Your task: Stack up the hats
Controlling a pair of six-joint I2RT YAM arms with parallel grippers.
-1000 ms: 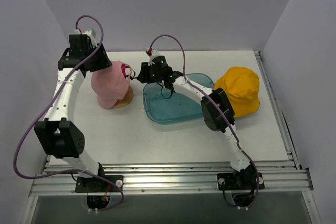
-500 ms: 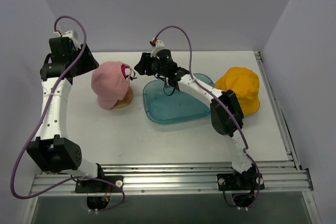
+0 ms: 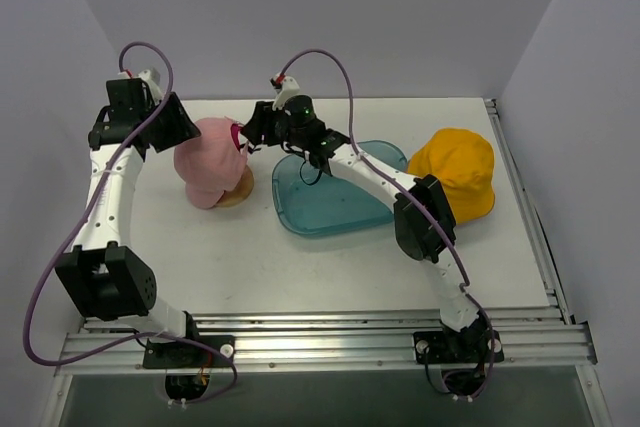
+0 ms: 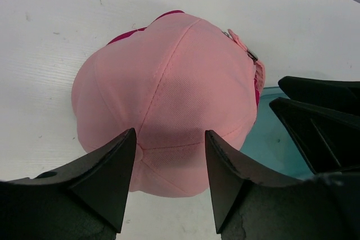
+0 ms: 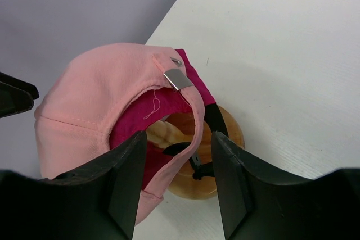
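- Left gripper (image 4: 170, 134): swung back toward pale pink hat (image 4: 169, 77); fingers spread, crown just ahead of tips.
- Right gripper (image 5: 179, 136): advanced; fingers spread, rear strap between tips, grip not evident.
- Pink hat over magenta hat (image 5: 132, 119) on stand (image 5: 228, 139).
- Judgement: both arms converging to seat it; yellow-orange hat (image 3: 455, 172) well apart, unstacked.

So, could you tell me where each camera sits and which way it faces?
Top external: above, behind the bases, looking down at the table; left arm and right arm show.
Left wrist: faces the pink hat's crown past the open left pincer.
Right wrist: faces that hat's strap side and wooden stand, past the open right pincer.
All share that hat.
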